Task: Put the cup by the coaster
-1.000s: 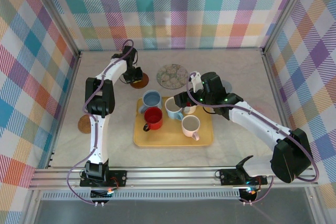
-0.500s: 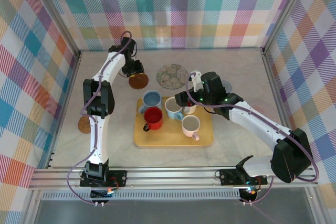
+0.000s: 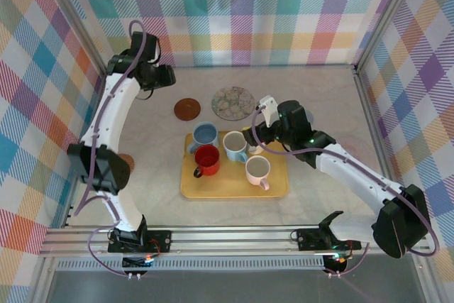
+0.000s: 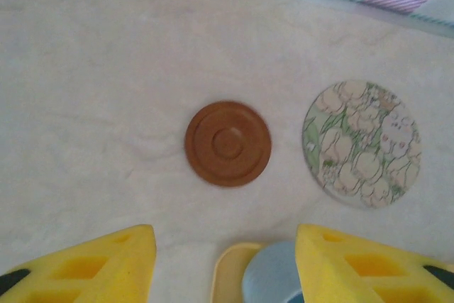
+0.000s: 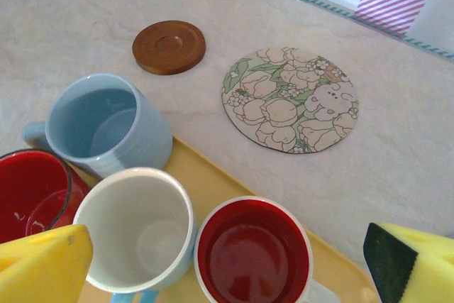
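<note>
1. Your right hand (image 5: 227,264) is hanging wide open above the tray (image 3: 213,188) and is holding nothing. The red-lined cup (image 5: 252,250) is standing right under it, between the fingers, with the white cup (image 5: 133,226) just beside.
2. The floral coaster (image 5: 291,98) is lying on the desk (image 3: 319,97) just past the tray's far edge, straight ahead of this hand. The brown coaster (image 5: 169,47) is lying near it, beyond the blue cup (image 5: 103,122).
3. Your left hand (image 4: 223,267) is standing partly open and empty at the far left of the desk, looking down on the brown coaster. It is well apart from the cups, so I judge the right arm is the nearer one.
4. The cups are standing upright and crowded together, so the fingers are needing to come down around one rim only.
5. The desk is looking pale and flat, and checked walls (image 3: 284,12) are closing it on three sides.
</note>
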Controlling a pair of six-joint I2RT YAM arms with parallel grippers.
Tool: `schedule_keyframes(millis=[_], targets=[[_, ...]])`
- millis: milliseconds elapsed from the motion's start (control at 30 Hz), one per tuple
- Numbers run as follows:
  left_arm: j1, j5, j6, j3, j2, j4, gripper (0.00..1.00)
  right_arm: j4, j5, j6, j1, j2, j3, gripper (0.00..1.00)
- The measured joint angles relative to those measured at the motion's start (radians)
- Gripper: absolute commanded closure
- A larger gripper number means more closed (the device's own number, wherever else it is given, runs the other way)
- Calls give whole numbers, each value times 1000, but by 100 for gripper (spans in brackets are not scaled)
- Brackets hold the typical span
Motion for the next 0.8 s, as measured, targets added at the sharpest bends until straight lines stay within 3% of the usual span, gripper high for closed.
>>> schedule_keyframes(millis=[133,367,567,800], targets=[[29,-31,-8,-194,-118,-8,45,5,-62,-18,0,-27,-19,1],[178,-32,-58,-499,-288,-9,48,13,-172,8,0,-40,-21,1],[306,-34,-90,-666,-383,5,56,12,-226,60,11,-38,-21,1],[419,-32,-109,-792,-390,36,66,11,-248,101,46,-25,-22,1]])
